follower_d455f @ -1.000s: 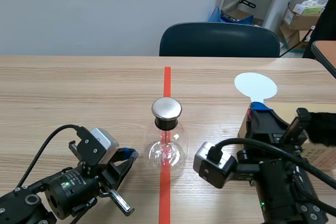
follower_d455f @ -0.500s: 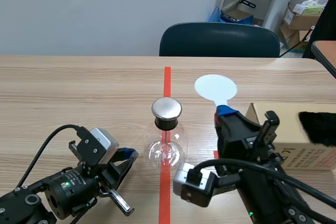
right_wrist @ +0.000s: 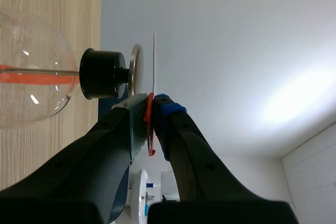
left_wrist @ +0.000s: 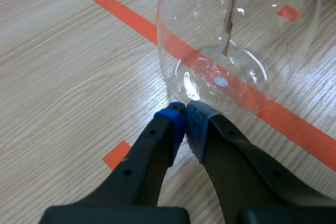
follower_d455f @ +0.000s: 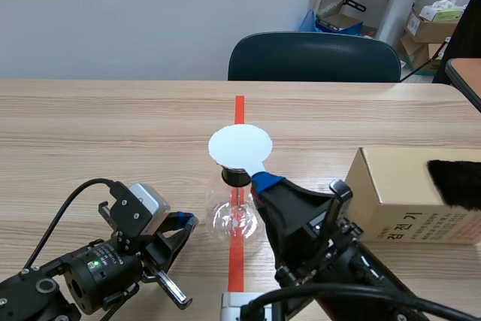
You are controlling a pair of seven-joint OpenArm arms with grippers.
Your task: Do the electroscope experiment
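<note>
The electroscope is a clear glass flask point(follower_d455f: 239, 219) with a black stopper point(follower_d455f: 234, 177), standing on the red tape line. My right gripper point(follower_d455f: 264, 181) is shut on the handle of a flat white disc point(follower_d455f: 239, 146), which hovers right over the flask's top and hides the metal cap in the scene view. In the right wrist view the thin disc point(right_wrist: 154, 61) stands edge-on, just beside the metal cap point(right_wrist: 135, 72); I cannot tell if they touch. My left gripper point(left_wrist: 185, 116) is shut on nothing, its tips just short of the flask point(left_wrist: 241, 30). Foil leaves point(left_wrist: 227, 45) hang inside.
A cardboard box point(follower_d455f: 406, 193) with a black furry cloth point(follower_d455f: 455, 182) on top sits at the right, close behind my right arm. A dark chair point(follower_d455f: 314, 56) stands across the table. Bare wooden tabletop lies to the left and far side.
My right arm has carried the white disc leftward from the table's right side to above the electroscope's cap. The left arm has not moved.
</note>
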